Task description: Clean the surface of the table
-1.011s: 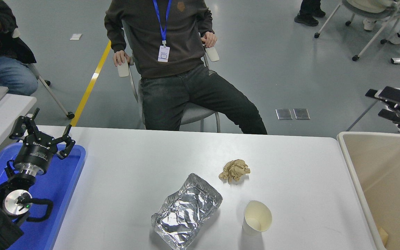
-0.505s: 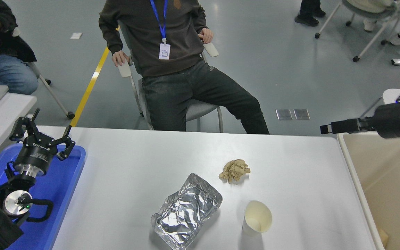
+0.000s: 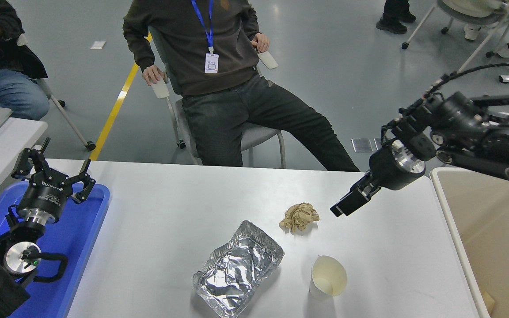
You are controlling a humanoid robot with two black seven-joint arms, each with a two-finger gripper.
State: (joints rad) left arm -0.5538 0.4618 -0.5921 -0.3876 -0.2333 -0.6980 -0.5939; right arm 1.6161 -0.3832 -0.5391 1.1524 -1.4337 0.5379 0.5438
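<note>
Table [image 3: 157,229]: I see the white tabletop filling the lower middle of my view, with three bits of litter on it.
Paper ball [image 3: 299,217]: my landmark, a crumpled brown wad near the table's middle.
Foil tray [image 3: 238,268]: crushed, just nearer me and left of the paper ball.
Paper cup [image 3: 328,276]: upright, nearer me and right of the paper ball.
Right claw [image 3: 345,204]: hangs above the table just right of the paper ball, pointing down-left; I cannot tell whether its fingers are apart or together.
Left claw [image 3: 55,165]: parked far left of the paper ball over the blue tray [image 3: 82,238], fingers spread apart, holding nothing.
Beige bin [image 3: 453,221]: at the table's right edge.
Person [image 3: 219,75]: seated beyond the table's far side.
</note>
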